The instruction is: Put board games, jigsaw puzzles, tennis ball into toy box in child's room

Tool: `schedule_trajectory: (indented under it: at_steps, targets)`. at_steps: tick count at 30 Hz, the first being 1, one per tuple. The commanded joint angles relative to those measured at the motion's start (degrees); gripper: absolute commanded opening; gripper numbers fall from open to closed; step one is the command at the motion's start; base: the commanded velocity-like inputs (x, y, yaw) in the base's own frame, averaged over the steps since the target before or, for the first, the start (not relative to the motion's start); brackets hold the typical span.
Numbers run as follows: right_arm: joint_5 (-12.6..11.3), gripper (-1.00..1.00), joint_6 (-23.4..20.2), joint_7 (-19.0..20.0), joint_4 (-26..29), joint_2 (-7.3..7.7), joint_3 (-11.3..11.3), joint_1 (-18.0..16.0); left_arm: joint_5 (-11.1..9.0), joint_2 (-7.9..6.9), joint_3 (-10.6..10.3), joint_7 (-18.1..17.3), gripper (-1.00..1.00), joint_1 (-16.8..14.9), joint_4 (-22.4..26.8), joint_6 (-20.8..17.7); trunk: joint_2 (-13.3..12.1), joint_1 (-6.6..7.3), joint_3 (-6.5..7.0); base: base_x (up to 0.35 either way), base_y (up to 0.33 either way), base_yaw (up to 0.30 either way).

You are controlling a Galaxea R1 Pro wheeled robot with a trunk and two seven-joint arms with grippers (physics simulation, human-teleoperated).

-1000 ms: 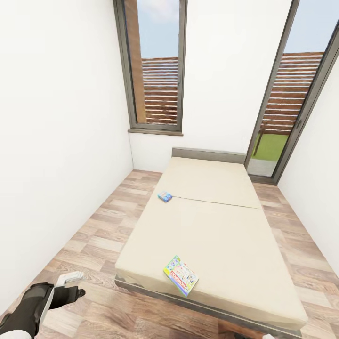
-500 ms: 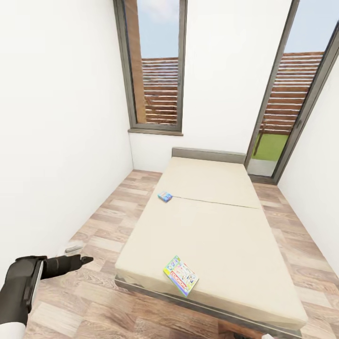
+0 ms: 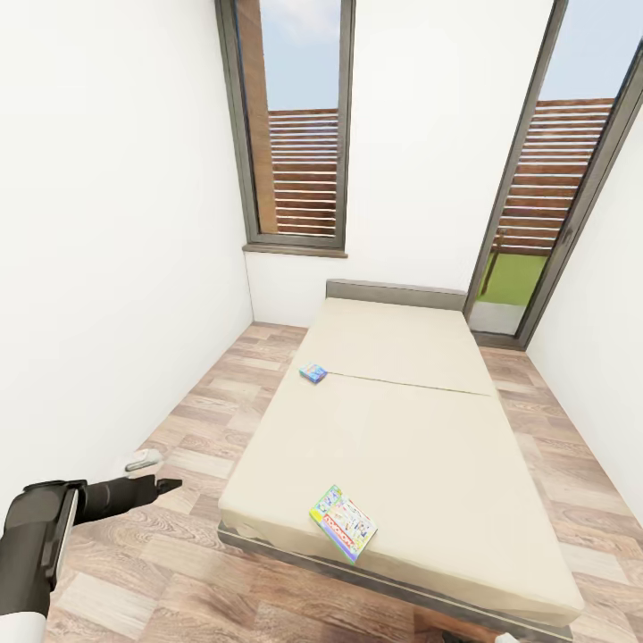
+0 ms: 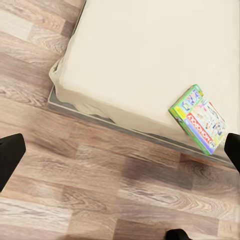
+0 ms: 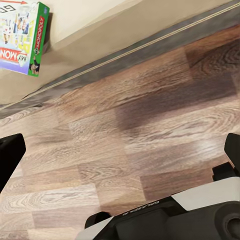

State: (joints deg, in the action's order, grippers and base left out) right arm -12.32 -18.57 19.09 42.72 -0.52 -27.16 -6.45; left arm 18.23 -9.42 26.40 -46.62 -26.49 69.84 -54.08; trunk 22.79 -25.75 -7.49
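Two board games are seen lying on the low beige-covered bed (image 3: 420, 429): the pale green multicoloured box (image 3: 343, 521) near the foot edge, the small blue box (image 3: 313, 372) at the left edge. Neither is yet collected. The left gripper (image 3: 165, 486) is held over the wooden floor (image 3: 179, 580). In both wrist views the fingers are spread apart, nothing held.

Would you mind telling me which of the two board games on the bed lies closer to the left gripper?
The pale green multicoloured board game near the foot edge of the bed. It lies closer to the left gripper than the small blue box, farther up towards the headboard.
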Motion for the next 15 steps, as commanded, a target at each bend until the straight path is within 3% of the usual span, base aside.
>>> schedule_trajectory:
  at_steps: [1, 15]
  targets:
    - [-0.49, 1.00, -0.52, 0.20, 0.09, -0.05, -0.27, -0.05, 0.58, 0.02, 0.10, -0.87, 1.00, -0.07, 0.08, -0.21, 0.13, -0.04, -0.13, 0.000, 0.000, 0.000]
    - [-0.51, 1.00, -0.60, 0.39, 0.09, -0.01, -0.35, -0.05, 0.58, 0.14, 0.06, -2.96, 1.00, -0.06, 0.20, -0.41, 4.94, -2.67, -2.28, 0.000, 0.000, 0.000]
